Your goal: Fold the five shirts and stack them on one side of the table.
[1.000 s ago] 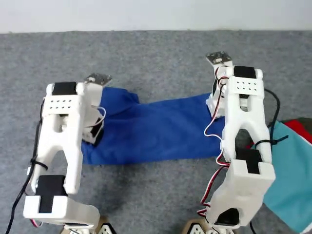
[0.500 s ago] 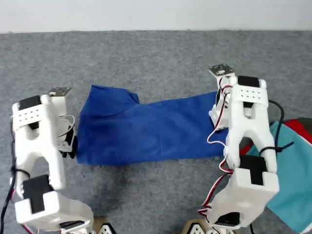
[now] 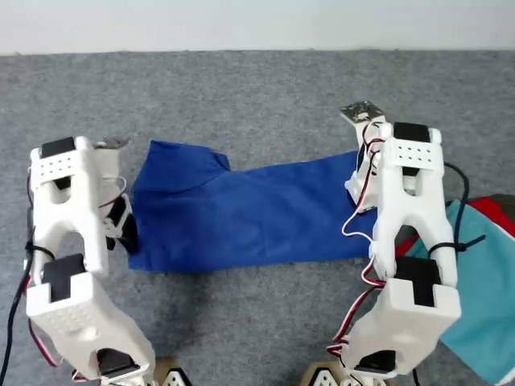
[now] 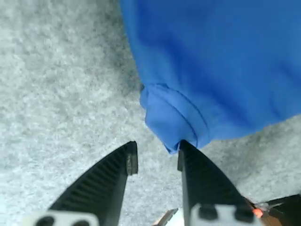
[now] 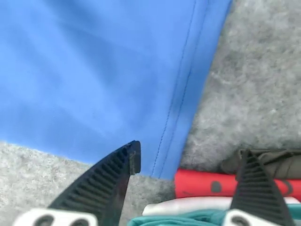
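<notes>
A blue shirt [image 3: 241, 213] lies folded into a long strip across the middle of the grey table. My left gripper [image 4: 156, 154] stands open just off the strip's near left corner, and one fingertip [image 4: 184, 147] touches the folded blue corner [image 4: 174, 120]. In the high view the left gripper [image 3: 121, 232] sits low at the shirt's left edge. At the strip's right end my right gripper [image 5: 190, 155] hangs wide open over the stitched hem [image 5: 183, 94], holding nothing. The right arm [image 3: 406, 201] hides that end from above.
A pile of other shirts lies at the right edge: teal [image 3: 483, 297], red [image 3: 495, 213] and a dark green one [image 5: 263, 162]. Bare grey felt [image 3: 257, 96] stretches behind the blue shirt, up to the white wall.
My left arm drew off the shirt's left end and out to the left, then came back in against the shirt's edge. The right arm shifted only slightly. The shirt lies still.
</notes>
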Robot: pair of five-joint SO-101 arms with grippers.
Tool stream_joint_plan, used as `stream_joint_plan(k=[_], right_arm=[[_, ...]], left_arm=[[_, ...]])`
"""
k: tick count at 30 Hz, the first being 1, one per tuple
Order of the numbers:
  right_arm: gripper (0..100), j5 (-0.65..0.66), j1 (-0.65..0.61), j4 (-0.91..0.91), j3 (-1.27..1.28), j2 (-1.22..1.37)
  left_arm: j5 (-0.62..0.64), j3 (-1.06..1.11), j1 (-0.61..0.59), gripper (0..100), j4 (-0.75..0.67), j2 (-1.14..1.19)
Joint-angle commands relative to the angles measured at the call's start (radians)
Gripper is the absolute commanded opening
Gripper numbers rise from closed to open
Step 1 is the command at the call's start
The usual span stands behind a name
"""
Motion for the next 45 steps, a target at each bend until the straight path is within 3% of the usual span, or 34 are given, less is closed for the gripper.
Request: stream_joint_plan(k=[1,14,17,21,25,38,45], right_arm=[[32.8,0.018,0.012,0.033,-0.038,-0.054],[32.5,0.014,0.016,0.025,-0.031,-0.047],[32.5,0.018,0.013,0.024,0.003,-0.018],[32.4,0.018,0.016,-0.005,0.049,0.054],[32.2,0.018,0.016,-0.007,0.066,0.101],[0.3,0.012,-0.051,-0.010,0.150,0.203],[1.0,0.018,-0.042,0.001,0.153,0.159]], left_arm=[[0.011,-0.035,-0.009,15,0.028,0.014],[0.012,-0.035,0.025,23,-0.083,0.249],[0.012,-0.035,0.021,18,-0.103,0.255],[0.011,-0.031,0.018,1,-0.132,0.258],[0.009,-0.033,0.018,1,-0.138,0.258],[0.011,-0.031,0.020,1,-0.167,0.258],[0.011,-0.033,0.017,1,-0.147,0.249]])
